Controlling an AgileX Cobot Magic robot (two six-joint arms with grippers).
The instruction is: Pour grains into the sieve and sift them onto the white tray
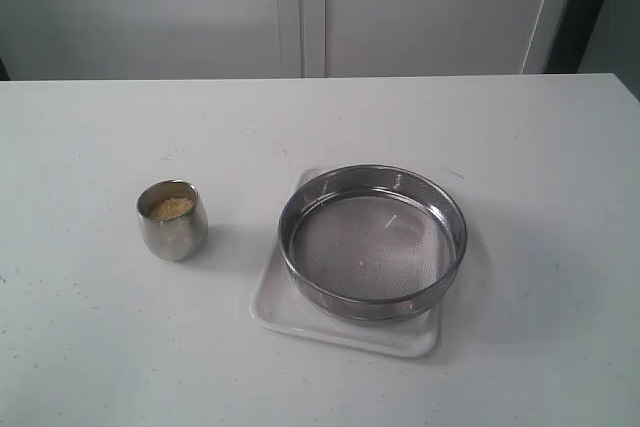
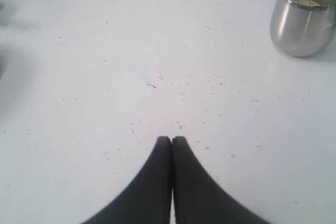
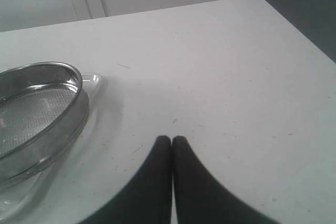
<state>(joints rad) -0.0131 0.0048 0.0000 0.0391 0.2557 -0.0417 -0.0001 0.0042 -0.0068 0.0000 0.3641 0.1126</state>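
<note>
The sieve (image 1: 372, 242) is a wide, shallow steel ring with grey mesh; it rests on the white tray (image 1: 340, 332) right of the table's middle, and its mesh looks bare. A small rounded steel cup (image 1: 172, 220) stands to the left of it, holding the grains (image 1: 171, 208), a yellowish heap. Neither arm shows in the exterior view. My left gripper (image 2: 171, 139) is shut on nothing above bare table, with the cup (image 2: 304, 17) some way off. My right gripper (image 3: 171, 139) is also shut and empty, beside the sieve (image 3: 37, 114) and a corner of the tray (image 3: 94, 81).
The white table (image 1: 90, 347) runs to a far edge against a pale panelled wall (image 1: 300, 7). In the right wrist view the table's side edge (image 3: 299, 30) meets a grey upright panel. Fine specks dot the tabletop (image 2: 181, 95) in front of my left gripper.
</note>
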